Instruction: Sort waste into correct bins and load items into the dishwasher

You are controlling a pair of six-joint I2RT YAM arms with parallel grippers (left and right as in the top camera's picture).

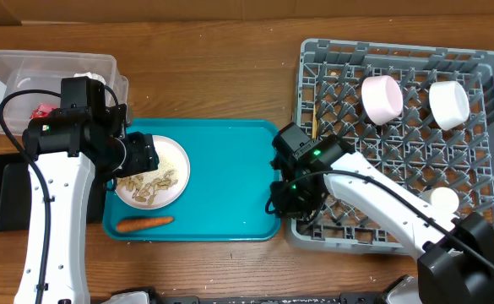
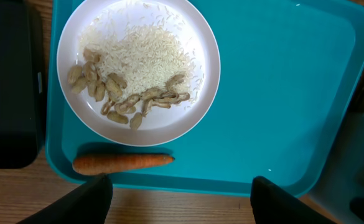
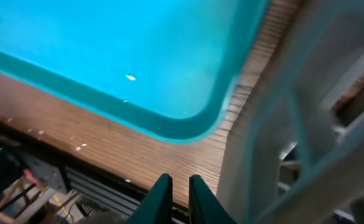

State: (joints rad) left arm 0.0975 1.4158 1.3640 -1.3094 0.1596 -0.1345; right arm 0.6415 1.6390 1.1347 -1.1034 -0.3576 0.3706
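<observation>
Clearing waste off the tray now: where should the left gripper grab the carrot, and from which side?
Take the carrot across its thicker half, straight down from above. It lies flat along the tray edge, so turn the open left gripper to close across it, not lengthwise.

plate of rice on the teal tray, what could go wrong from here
1. The plate carries loose rice and scraps; tilted during a lift, they would likely spill onto the tray.
2. The carrot lies close beside the plate, so the open left gripper may nudge it away.
3. The right gripper sits low at the tray's corner beside the rack and could bump either.
</observation>
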